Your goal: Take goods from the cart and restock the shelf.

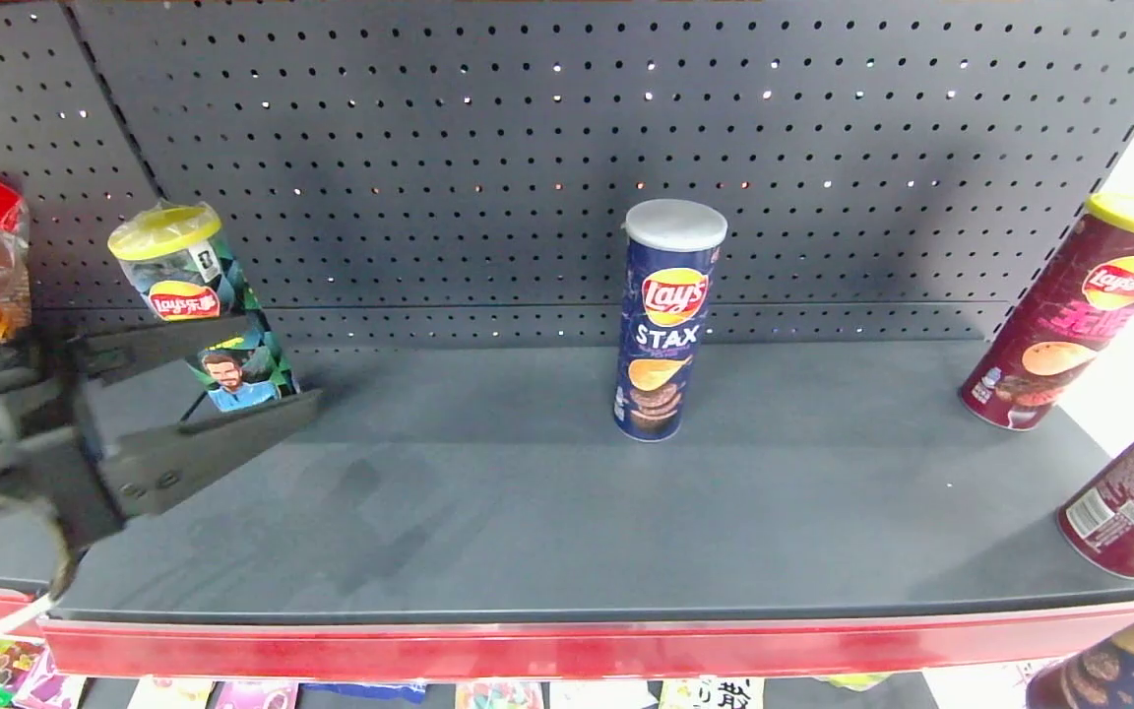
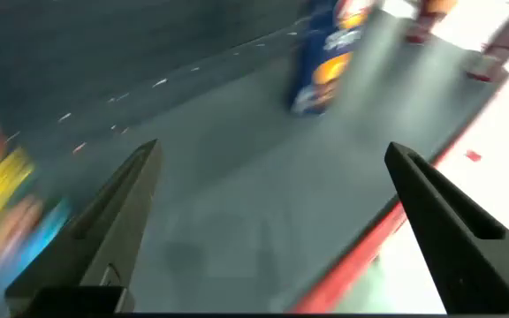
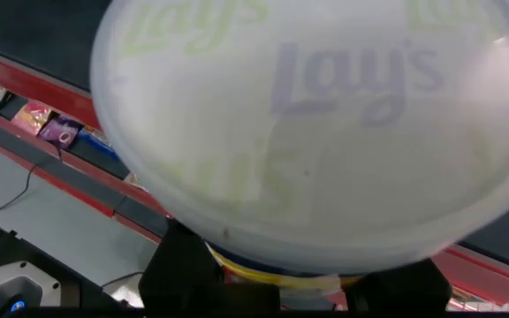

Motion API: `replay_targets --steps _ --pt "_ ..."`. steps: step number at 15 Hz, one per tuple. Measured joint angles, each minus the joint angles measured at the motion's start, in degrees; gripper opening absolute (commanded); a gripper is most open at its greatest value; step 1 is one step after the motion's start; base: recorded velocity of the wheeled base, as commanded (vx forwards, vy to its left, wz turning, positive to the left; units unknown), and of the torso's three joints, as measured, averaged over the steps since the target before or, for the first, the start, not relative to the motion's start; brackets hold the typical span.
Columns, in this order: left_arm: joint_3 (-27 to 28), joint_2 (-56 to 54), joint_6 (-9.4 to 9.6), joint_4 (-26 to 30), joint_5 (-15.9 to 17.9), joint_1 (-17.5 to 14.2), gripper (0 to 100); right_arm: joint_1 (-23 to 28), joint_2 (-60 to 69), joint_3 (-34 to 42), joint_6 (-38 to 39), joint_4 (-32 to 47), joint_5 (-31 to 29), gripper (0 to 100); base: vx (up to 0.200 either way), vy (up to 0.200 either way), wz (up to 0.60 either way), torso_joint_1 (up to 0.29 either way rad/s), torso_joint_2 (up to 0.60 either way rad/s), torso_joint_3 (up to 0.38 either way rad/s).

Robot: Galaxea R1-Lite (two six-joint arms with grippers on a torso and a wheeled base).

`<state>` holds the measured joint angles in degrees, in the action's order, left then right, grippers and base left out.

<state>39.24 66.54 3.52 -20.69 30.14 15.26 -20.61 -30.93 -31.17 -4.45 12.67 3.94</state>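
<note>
At nine o'clock on the shelf (image 1: 528,512), your left gripper (image 2: 272,150) gapes wide and empty near the green can (image 1: 195,295); your right gripper (image 3: 294,276) clamps a white-lidded can (image 3: 307,124).

Left pincer (image 2: 272,148) gapes wide; right pincer (image 3: 294,283) grips can (image 3: 307,132).

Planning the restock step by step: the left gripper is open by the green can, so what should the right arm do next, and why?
Probably lift the chips can held in the right gripper over the shelf's red front edge, toward the bare stretch between the blue Stax can and the rear maroon can: that can is gripped but not yet shelved.
</note>
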Motion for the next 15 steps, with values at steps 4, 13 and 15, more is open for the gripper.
replay_targets --steps 4,13,15 --pt "17.5 20.3 2.39 -2.3 3.7 9.7 100 0.0 -0.1 -0.1 0.1 -1.2 -0.1 0 0.000 0.000 0.00 0.000 0.00 0.000" --pt "34.7 39.6 6.13 -2.5 4.0 14.4 100 0.2 0.0 -0.1 0.1 -1.2 -0.4 0 0.000 0.000 0.00 0.000 0.00 0.000" --pt "37.8 42.2 6.16 -2.6 4.0 14.6 100 0.2 0.0 0.0 0.2 -1.2 -0.4 0 0.000 0.000 0.00 0.000 0.00 0.000"
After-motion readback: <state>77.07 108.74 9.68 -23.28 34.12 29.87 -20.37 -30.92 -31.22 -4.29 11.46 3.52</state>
